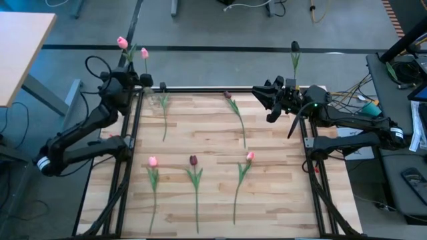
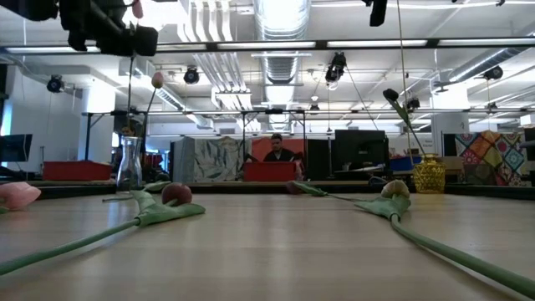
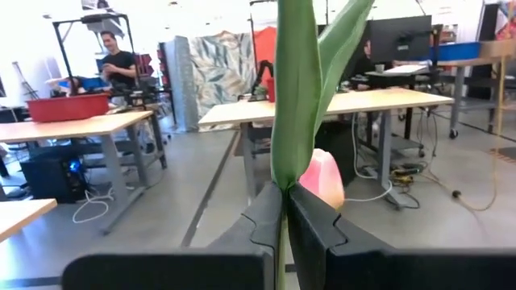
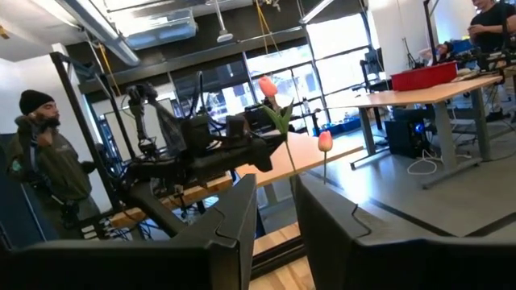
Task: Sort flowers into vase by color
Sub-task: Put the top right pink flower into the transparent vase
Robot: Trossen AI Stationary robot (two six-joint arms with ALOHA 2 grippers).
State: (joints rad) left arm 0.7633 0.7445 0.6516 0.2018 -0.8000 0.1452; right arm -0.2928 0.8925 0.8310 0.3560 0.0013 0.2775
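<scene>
**Sorting station, seen from above, from table level and from both wrists.**

**Containers.** A clear glass vase (image 2: 128, 167) stands at the far left corner of the wooden table (image 1: 280, 200). One pink tulip (image 2: 157, 79) stands upright in it. A yellow vase (image 2: 429, 174) stands at the far right corner. It holds one dark maroon tulip (image 1: 295, 47), whose stem leans slightly.

**Left arm.** The left gripper (image 1: 145, 83) hangs above the glass vase. Its two fingers (image 3: 266, 225) are pressed together on the green stem and leaf of a second pink tulip (image 1: 123, 42). This tulip is held upright, with its head above the gripper. In the low view its stem runs down toward the mouth of the glass vase. Whether the stem's end is already inside cannot be told. In the left wrist view the vase's tulip shows just past the clamped leaf.

**Right arm.** The right gripper (image 1: 263, 103) is at the far right edge of the table, close to the yellow vase. In the right wrist view its fingers (image 4: 242, 221) stand slightly apart with nothing between them.

**Flowers on the table.**
- Near row, heads pointing away from the front edge: a pink flower (image 1: 153, 161), a maroon flower (image 1: 193, 160) and another pink flower (image 1: 250, 157).
- Far half: a second maroon flower (image 1: 227, 95) lies with its stem trailing toward the centre.
- Near the glass vase lies a further stem (image 1: 165, 117); its head cannot be made out.

**Background.** A person (image 2: 276, 149) sits behind a red bin beyond the table.
</scene>
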